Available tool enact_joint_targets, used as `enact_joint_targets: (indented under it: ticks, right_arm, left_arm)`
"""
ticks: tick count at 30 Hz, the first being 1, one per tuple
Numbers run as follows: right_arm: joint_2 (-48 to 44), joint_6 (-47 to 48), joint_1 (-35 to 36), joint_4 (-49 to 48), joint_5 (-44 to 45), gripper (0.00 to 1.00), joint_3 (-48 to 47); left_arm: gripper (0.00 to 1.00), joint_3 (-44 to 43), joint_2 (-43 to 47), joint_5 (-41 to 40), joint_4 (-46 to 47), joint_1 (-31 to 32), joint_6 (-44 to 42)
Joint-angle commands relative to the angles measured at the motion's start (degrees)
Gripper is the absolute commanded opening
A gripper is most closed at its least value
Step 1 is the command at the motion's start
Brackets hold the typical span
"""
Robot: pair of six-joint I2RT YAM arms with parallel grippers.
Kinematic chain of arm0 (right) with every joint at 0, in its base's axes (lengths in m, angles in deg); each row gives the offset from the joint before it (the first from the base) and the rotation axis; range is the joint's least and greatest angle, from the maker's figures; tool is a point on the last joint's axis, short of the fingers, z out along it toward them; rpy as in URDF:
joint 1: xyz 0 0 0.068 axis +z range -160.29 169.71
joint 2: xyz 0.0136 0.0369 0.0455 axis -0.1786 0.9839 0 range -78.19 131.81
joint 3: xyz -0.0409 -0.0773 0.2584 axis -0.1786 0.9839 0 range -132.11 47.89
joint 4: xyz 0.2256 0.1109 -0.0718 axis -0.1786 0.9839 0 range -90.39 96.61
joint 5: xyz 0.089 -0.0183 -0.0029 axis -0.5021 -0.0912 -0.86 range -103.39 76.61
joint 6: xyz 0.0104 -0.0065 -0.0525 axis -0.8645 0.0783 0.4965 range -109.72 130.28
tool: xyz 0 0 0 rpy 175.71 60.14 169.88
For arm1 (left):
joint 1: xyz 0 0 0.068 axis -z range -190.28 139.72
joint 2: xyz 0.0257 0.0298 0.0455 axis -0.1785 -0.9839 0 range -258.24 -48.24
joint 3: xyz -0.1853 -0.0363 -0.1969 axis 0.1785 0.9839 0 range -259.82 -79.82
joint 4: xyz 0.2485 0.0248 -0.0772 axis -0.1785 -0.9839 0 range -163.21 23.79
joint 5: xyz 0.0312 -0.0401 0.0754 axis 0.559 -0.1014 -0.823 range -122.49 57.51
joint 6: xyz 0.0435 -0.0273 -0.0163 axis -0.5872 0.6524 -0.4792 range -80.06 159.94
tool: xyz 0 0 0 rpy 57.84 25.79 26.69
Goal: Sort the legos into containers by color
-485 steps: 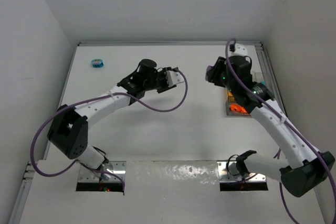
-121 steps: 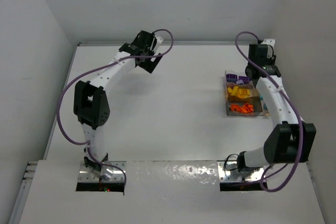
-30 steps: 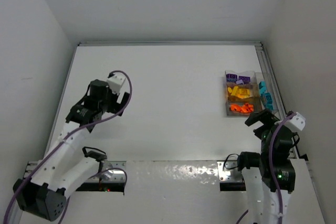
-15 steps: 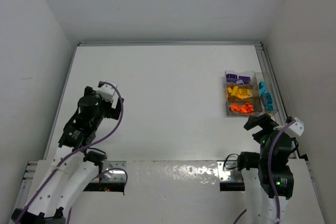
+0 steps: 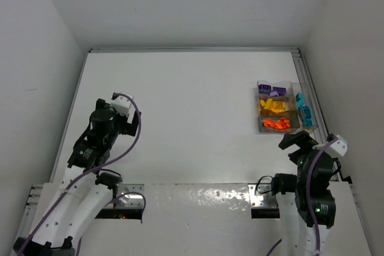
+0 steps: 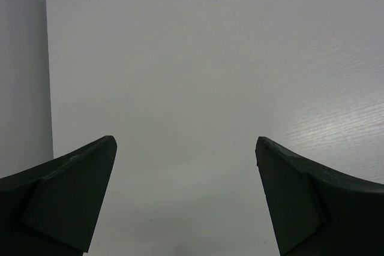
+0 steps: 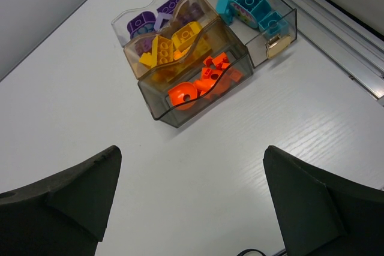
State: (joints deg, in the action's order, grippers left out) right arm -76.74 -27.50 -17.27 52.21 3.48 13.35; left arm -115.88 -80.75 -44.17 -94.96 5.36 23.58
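Plastic containers (image 5: 260, 126) sit beside right edge of table (image 5: 180, 100).

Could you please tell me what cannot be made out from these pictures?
- Top view: single legos in the containers are too small to count.
- Right wrist view: lower bricks are covered by upper ones; the teal bin's far end meets the top edge; the right gripper's fingers are cut by the bottom edge.
- Left wrist view: only the left gripper and table show; the containers lie outside the frame.
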Motion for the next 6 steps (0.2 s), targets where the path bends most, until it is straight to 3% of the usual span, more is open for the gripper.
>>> enact_joint_targets:
  ticks: [1,6]
  right_arm:
    - [-0.31,-0.54,0.13,-0.83,0.10,0.99,0.27]
    - [0.04,-0.98,0.13,-0.57,0.71,0.99,0.00]
  left_arm:
    - [1.00,-0.07,0.87,-0.71,2.56,-0.35,0.36]
    - [1.00,-0.07,1.13,-0.71,2.65,-0.35,0.45]
